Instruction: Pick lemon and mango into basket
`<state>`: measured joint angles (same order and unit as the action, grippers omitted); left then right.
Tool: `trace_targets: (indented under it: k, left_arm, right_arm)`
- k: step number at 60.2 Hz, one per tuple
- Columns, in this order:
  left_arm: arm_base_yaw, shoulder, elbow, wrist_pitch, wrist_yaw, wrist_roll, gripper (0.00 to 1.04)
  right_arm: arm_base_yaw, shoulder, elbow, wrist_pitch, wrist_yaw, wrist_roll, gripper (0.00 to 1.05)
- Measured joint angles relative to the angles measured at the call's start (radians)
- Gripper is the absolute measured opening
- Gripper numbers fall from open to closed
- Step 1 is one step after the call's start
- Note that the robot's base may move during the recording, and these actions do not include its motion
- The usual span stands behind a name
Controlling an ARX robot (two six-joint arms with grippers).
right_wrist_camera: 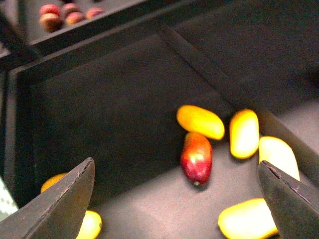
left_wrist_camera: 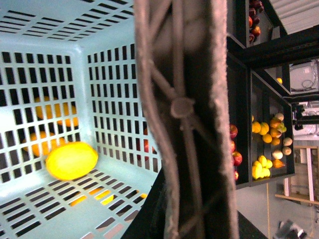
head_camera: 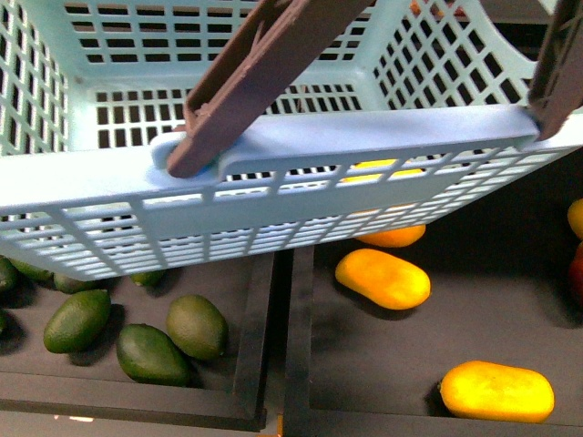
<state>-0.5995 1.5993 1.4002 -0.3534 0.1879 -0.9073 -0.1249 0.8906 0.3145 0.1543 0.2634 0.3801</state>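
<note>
The teal basket (head_camera: pixel 301 150) hangs tilted and fills the upper front view. My left gripper is shut on its brown handle (left_wrist_camera: pixel 184 114), which hides the fingers. The lemon (left_wrist_camera: pixel 72 160) lies on the basket floor in a corner. The mango (right_wrist_camera: pixel 197 157), red fading to yellow, lies in a dark bin among orange-yellow fruits. My right gripper (right_wrist_camera: pixel 174 209) hovers open above that bin, with the mango a little beyond the wide gap between its fingers (right_wrist_camera: pixel 60 204).
Below the basket, a bin of dark green fruits (head_camera: pixel 173 341) adjoins a bin of elongated orange-yellow fruits (head_camera: pixel 383 278), split by a black divider (head_camera: pixel 284 346). Orange-yellow fruits (right_wrist_camera: pixel 244 132) crowd the mango. Red apples (right_wrist_camera: pixel 55 15) sit in a far bin.
</note>
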Motion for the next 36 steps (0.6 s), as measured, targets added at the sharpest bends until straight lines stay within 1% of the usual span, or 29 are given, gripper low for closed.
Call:
trace_targets:
  k: [6,12,14,26,33,36]
  left_arm:
    - [-0.005,0.000,0.000,0.000,0.003,0.000,0.05]
    - [-0.010,0.000,0.000,0.000,0.015,-0.003,0.05]
    - [-0.012,0.000,0.000,0.000,0.016,-0.005,0.05]
    - [-0.013,0.000,0.000,0.000,0.005,-0.006,0.05]
    - [-0.009,0.000,0.000,0.000,-0.004,-0.003,0.05]
    - [-0.009,0.000,0.000,0.000,-0.001,-0.003,0.05]
  right_arm:
    - [-0.146,0.213,0.096,0.109,-0.101,0.049,0.96]
    - [-0.235,0.449,0.202,0.149,-0.155,0.060,0.96]
    - [-0.249,0.520,0.232,0.150,-0.174,0.070,0.96]
    - [-0.264,0.944,0.422,0.158,-0.186,0.098,0.96]
    - [-0.235,1.218,0.539,0.152,-0.185,0.119,0.96]
    - [-0.220,1.283,0.571,0.145,-0.185,0.122,0.96]
